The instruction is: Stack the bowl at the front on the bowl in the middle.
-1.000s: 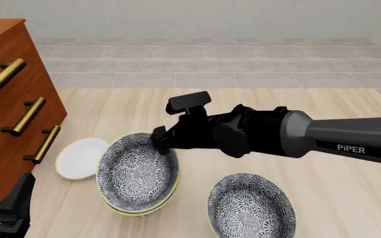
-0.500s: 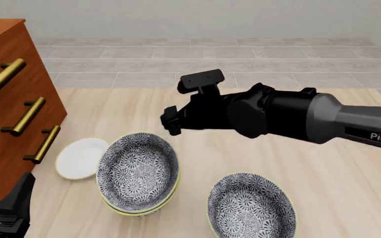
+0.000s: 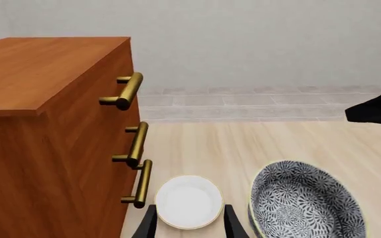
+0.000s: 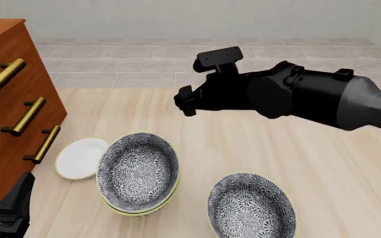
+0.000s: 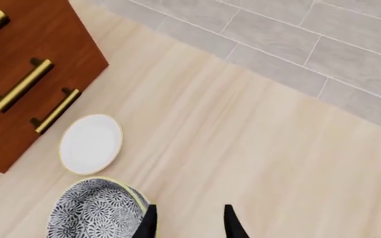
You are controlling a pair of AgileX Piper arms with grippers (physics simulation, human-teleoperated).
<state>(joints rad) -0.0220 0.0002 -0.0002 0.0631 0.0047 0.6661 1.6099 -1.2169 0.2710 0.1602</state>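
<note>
At the far left of the front view stands a wooden drawer chest (image 4: 8,99) with three brass bar handles (image 4: 24,116) down its face, and below it, in the bottom left corner, the dark left gripper (image 4: 8,210) sits low by the table edge; in the left wrist view its two fingertips (image 3: 145,225) stand apart with nothing between them, framing the small white dish (image 3: 188,201) beyond. That small white dish (image 4: 81,157) lies flat on the pale wood table (image 4: 336,178), just right of the chest's lowest handle and just beside the floral stack. Next, at lower centre-left, the bowl at the front (image 4: 138,170) rests nested inside the bowl in the middle (image 4: 137,207) — only a thin band of the lower bowl's rim and wall shows beneath it, and the upper bowl leans slightly to the right. To the right of the stack, at the bottom centre of the frame, a third floral bowl (image 4: 251,207) stands alone, apart from the pair, partly cut off by the lower edge. Above and between them, in the upper middle of the frame, the right gripper (image 4: 185,101) hangs in the air clear of the bowls, its arm running off to the right edge; the right wrist view shows its fingers (image 5: 230,224) spread and empty, with the stack's rim (image 5: 97,210) beside one fingertip.
</note>
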